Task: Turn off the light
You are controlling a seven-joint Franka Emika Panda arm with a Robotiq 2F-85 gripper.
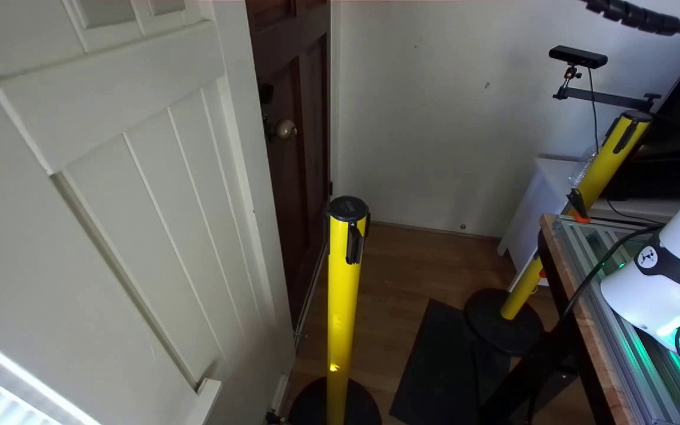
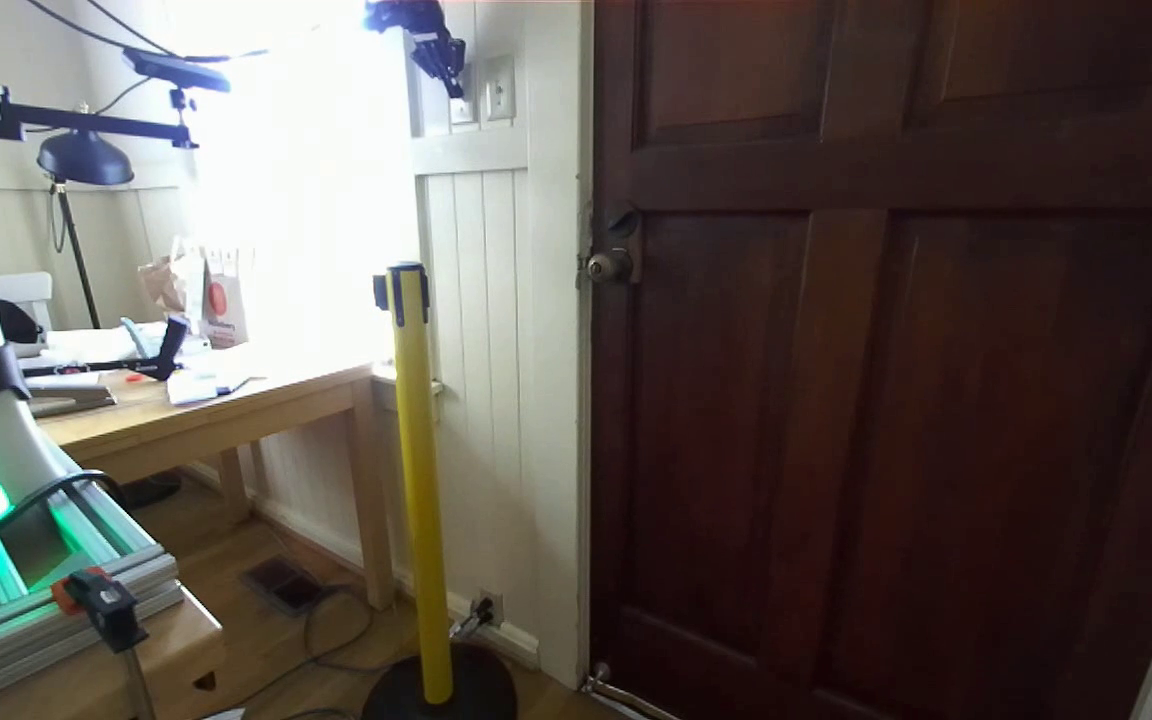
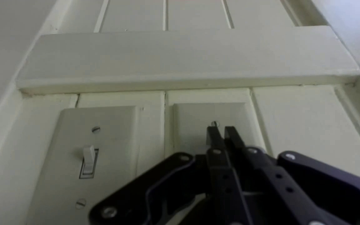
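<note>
Two switch plates are fixed to the white panelled wall. In the wrist view, the left plate carries a white toggle that points up in the picture. The right plate is partly covered by my gripper, and any toggle on it is hidden. My gripper is shut except for a narrow gap at its tips. The tips lie in front of this plate, just below its screw; contact cannot be told. In an exterior view, the gripper is at the plate farther from the door; the other plate is uncovered.
A white rail juts out beside the plates. The brown door with its knob is close by. A yellow post stands below the switches. A wooden table and a bright window are beside it.
</note>
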